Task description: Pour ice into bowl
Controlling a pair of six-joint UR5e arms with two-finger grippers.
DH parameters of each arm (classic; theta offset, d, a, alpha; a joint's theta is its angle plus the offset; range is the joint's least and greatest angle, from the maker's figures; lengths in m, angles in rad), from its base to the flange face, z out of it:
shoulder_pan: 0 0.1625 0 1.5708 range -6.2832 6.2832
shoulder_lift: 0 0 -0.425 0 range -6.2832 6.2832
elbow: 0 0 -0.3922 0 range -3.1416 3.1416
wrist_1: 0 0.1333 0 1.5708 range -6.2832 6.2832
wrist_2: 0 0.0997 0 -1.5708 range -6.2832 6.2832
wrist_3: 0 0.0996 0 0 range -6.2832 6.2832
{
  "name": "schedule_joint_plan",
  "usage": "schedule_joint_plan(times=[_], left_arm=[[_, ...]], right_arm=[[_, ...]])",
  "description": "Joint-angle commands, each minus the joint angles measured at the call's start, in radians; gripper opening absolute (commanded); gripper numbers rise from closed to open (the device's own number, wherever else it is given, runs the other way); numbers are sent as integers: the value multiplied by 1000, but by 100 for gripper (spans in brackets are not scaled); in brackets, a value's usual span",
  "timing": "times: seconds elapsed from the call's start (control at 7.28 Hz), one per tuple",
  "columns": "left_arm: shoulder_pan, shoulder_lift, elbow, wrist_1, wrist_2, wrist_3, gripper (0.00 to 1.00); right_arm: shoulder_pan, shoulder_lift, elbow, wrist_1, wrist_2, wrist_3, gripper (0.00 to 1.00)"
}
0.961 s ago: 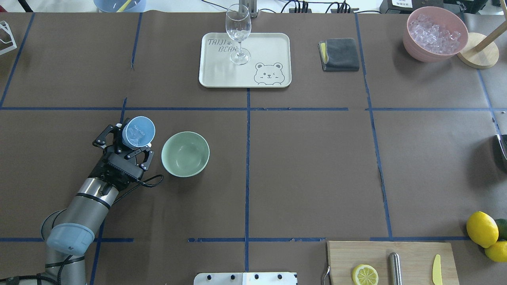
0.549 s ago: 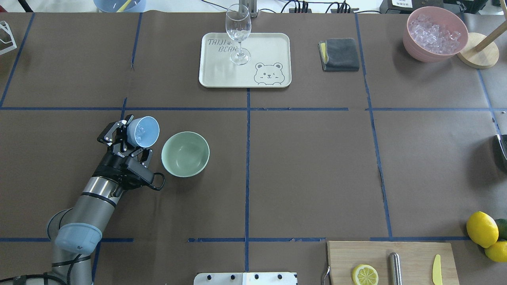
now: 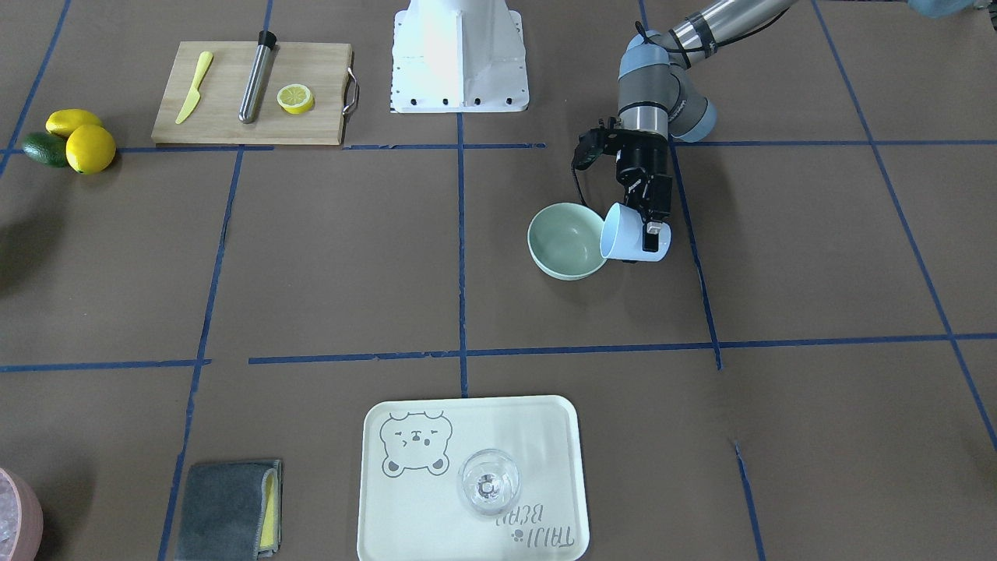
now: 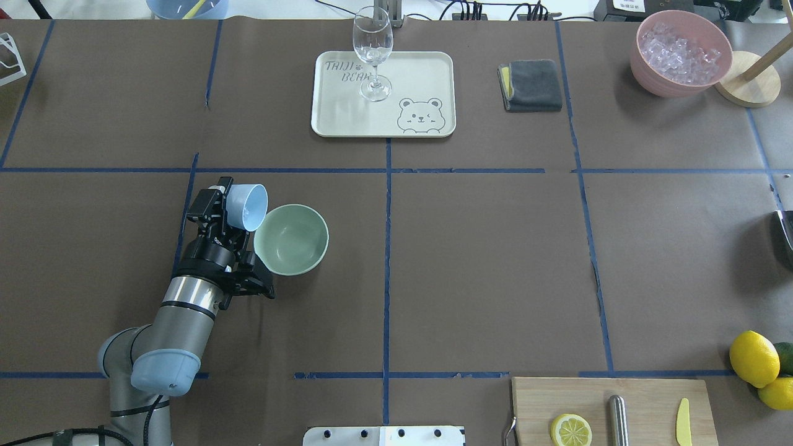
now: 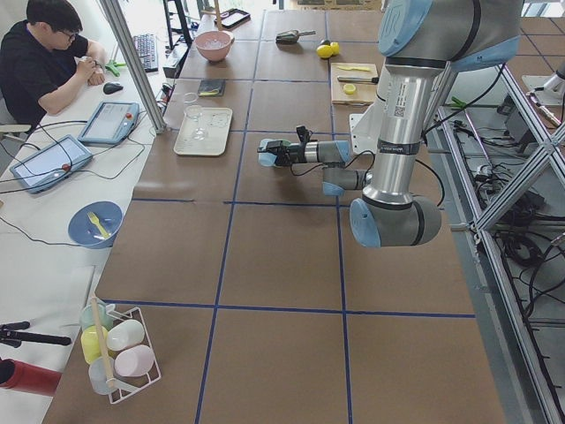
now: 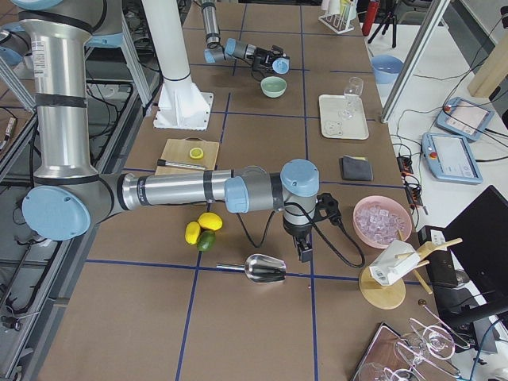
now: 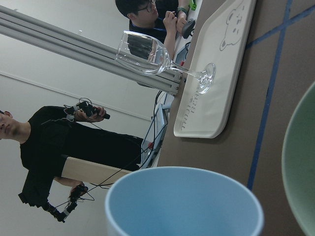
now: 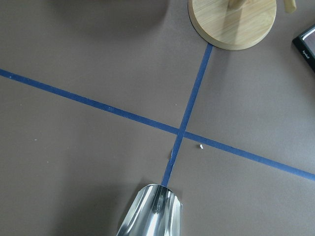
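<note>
My left gripper (image 4: 230, 206) is shut on the light blue cup (image 4: 249, 207) and holds it tipped on its side. The cup's mouth faces the far-left rim of the mint-green bowl (image 4: 291, 240). In the front-facing view the cup (image 3: 625, 232) touches or overlaps the rim of the bowl (image 3: 566, 240), with the left gripper (image 3: 651, 231) behind it. The bowl's inside looks bare. The ice is hidden inside the cup. The left wrist view shows the cup's rim (image 7: 184, 201) and the bowl's edge (image 7: 301, 167). My right gripper (image 6: 304, 252) hangs over the table far right; it is open.
A metal scoop (image 6: 266, 268) lies by the right gripper. A pink container of ice (image 4: 680, 52) stands at the back right. A wine glass (image 4: 373, 52) stands on a cream tray (image 4: 421, 68), with a grey cloth (image 4: 531, 85) beside it. Lemons (image 4: 753, 358) and a cutting board (image 4: 644, 402) sit at the front right.
The left arm has swung right toward the bowl and rolled the cup further over. Its mouth went from facing up to facing the bowl's rim, and the ice no longer shows.
</note>
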Motion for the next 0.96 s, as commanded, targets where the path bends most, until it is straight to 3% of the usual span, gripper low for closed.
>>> schedule_joint_plan(times=[0.0,0.55,0.82], left_arm=[[2,0,0,4,8,128,0],[5,-2,-8,0,32,318,0],[16,-2,-6,0,45,322,0]], right_arm=[[1,0,-2,0,0,0,100],[2,0,-2,0,0,0,100],[2,0,-2,0,0,0,100]])
